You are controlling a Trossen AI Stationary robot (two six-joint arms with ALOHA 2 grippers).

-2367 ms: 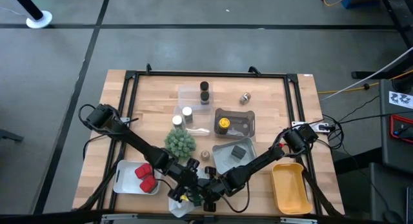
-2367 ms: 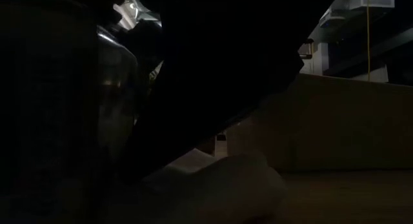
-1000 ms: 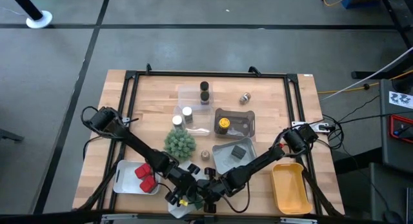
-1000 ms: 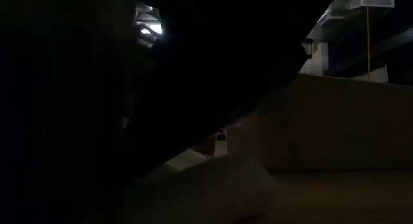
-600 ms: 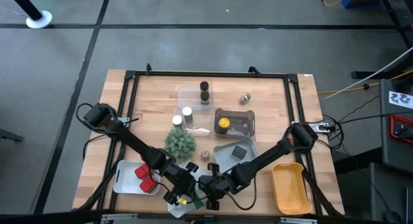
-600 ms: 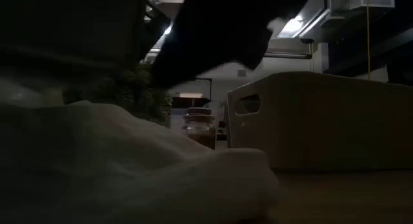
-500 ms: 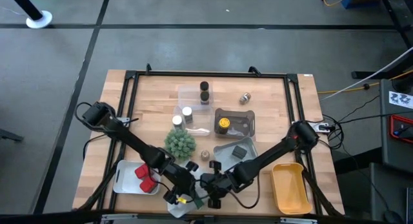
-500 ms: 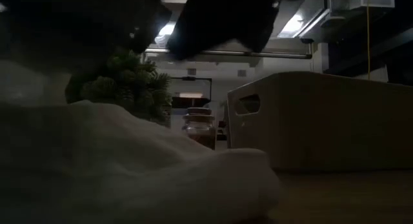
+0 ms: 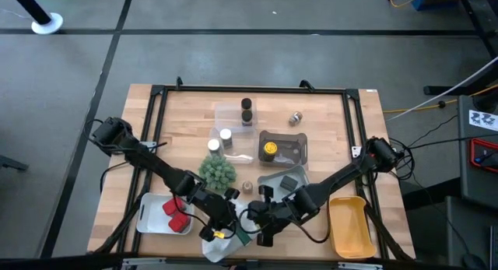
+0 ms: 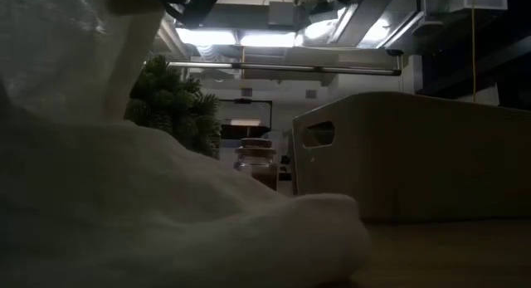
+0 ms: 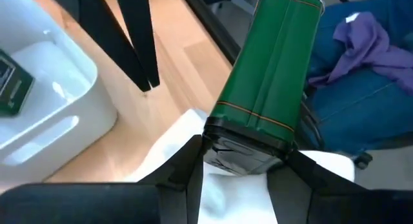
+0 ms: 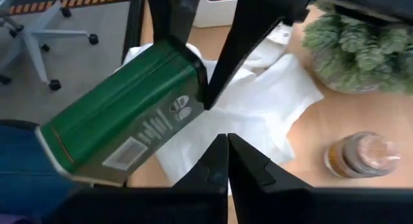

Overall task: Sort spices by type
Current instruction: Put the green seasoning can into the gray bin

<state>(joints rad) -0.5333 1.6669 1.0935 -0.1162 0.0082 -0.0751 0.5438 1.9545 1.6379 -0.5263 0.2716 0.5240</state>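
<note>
At the desk's [image 9: 187,122] near edge, the left tool [image 11: 242,161] clamps a green tin [image 11: 271,75] by its dark end above the white plastic bag [image 12: 258,114], while the right tool [image 12: 227,161], fingers together and empty, hovers just beside it.

Robotics lab, framed wooden table [image 9: 187,122], hazard-taped floor [image 12: 77,3]

A green tin [image 11: 268,82] hangs tilted, clamped at its dark end; other spices apparently lie sorted in trays.
</note>
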